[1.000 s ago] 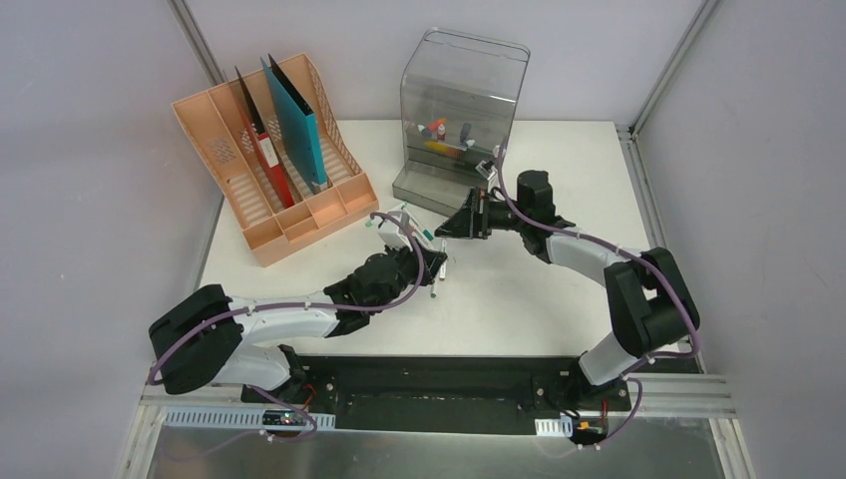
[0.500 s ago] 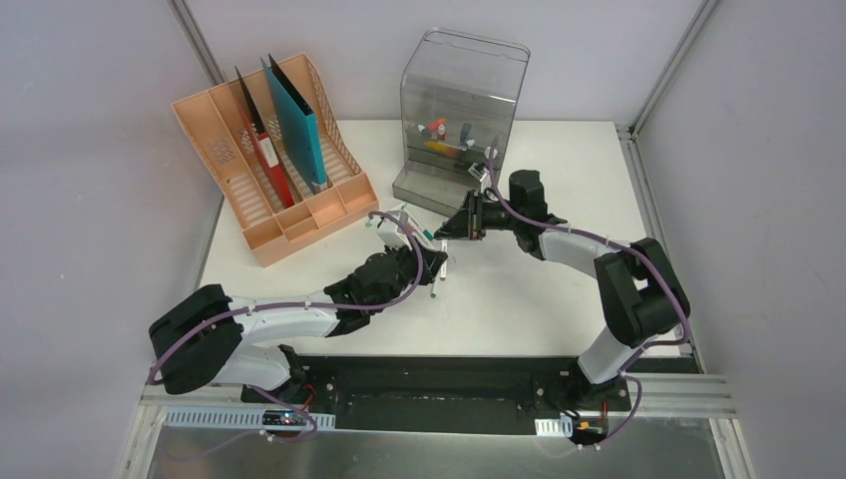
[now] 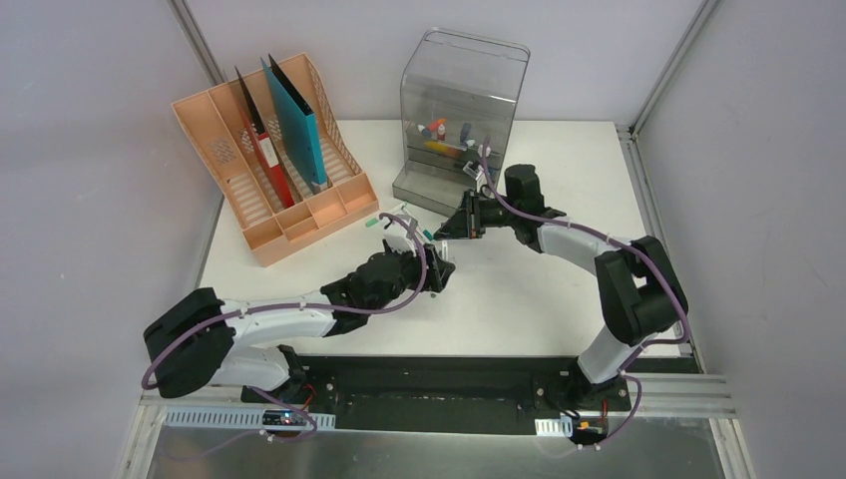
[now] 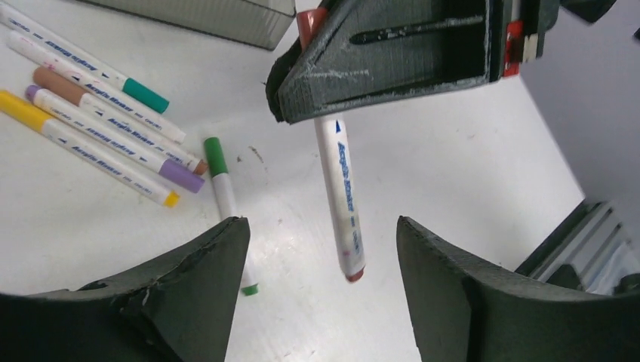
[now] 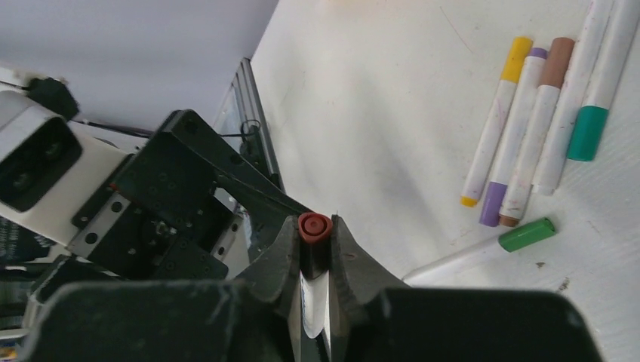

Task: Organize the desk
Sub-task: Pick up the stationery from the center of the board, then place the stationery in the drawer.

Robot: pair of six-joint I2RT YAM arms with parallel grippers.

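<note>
The right claw [image 5: 315, 235] grips a red-capped marker [image 4: 341, 196] above the white worktop [image 3: 539, 299], which spreads beneath both arms. The left claw [image 4: 321, 226] stands open, its jaws either side of the marker.

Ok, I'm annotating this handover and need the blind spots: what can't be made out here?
- Top view: red-capped marker too small, crowded between left gripper and right gripper.
- Left wrist: marker's upper part covered by the right gripper.
- Right wrist: marker's barrel hidden by the gripper's fingers.
- Top view: drawer box contents blurred by tinted plastic.
</note>
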